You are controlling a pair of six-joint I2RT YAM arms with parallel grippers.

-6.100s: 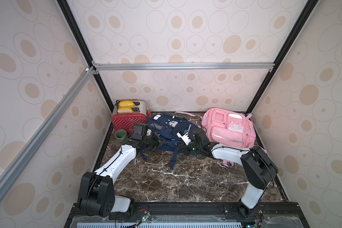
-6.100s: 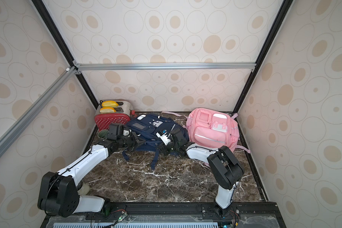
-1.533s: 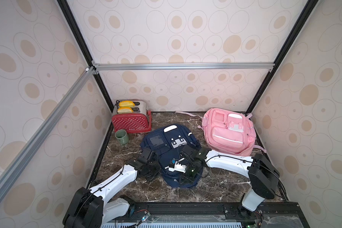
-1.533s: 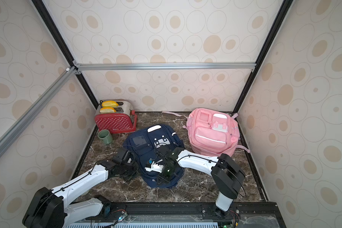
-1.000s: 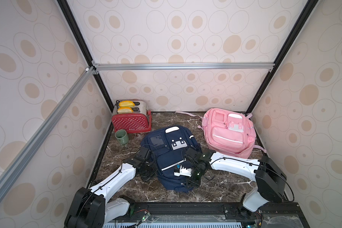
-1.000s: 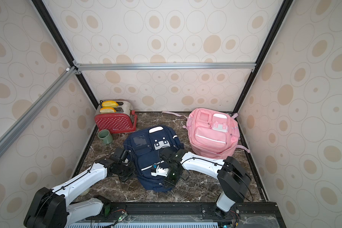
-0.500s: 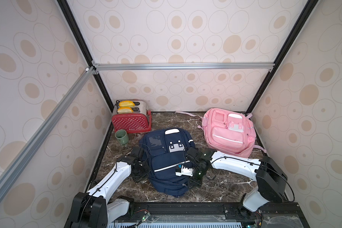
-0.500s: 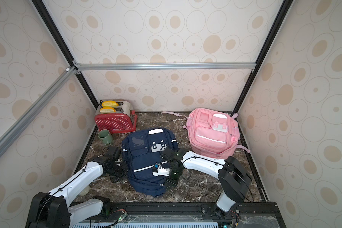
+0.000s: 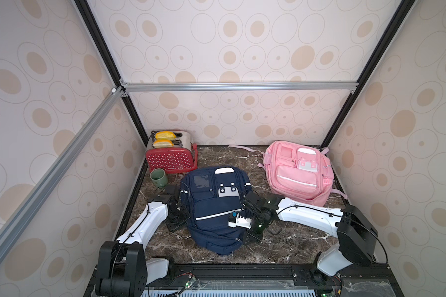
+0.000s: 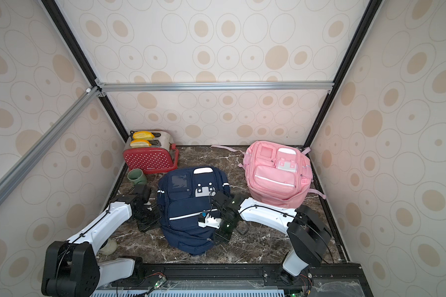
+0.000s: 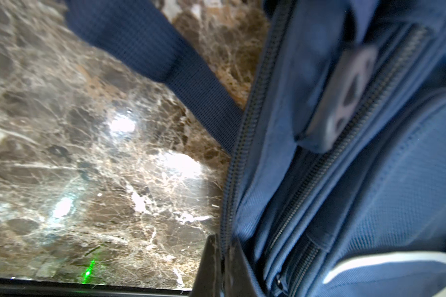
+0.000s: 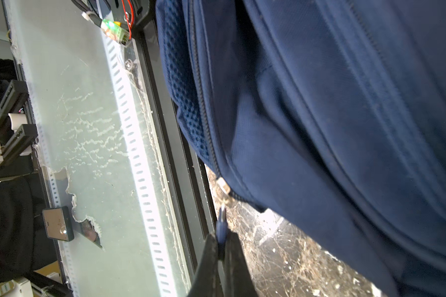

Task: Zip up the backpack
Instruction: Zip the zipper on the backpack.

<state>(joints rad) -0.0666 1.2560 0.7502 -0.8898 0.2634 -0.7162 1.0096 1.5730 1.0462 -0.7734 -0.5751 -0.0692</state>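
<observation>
The right pincer (image 12: 221,246) is pressed together on the blue zipper pull (image 12: 221,226) at the near right side of the navy backpack (image 9: 214,205). The left pincer (image 11: 223,254) pinches the zippered seam on the bag's other side. The backpack lies flat, front up, mid-desk (image 9: 289,244), between both arms.

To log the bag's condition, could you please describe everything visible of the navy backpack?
The navy backpack lies front-up on the marble table. It looks like woven fabric, with a white stripe, grey buckle patch, clear window pocket and mesh back. The left gripper is shut on its side zipper seam; the right gripper is shut on the blue zipper pull beside the silver slider.
</observation>
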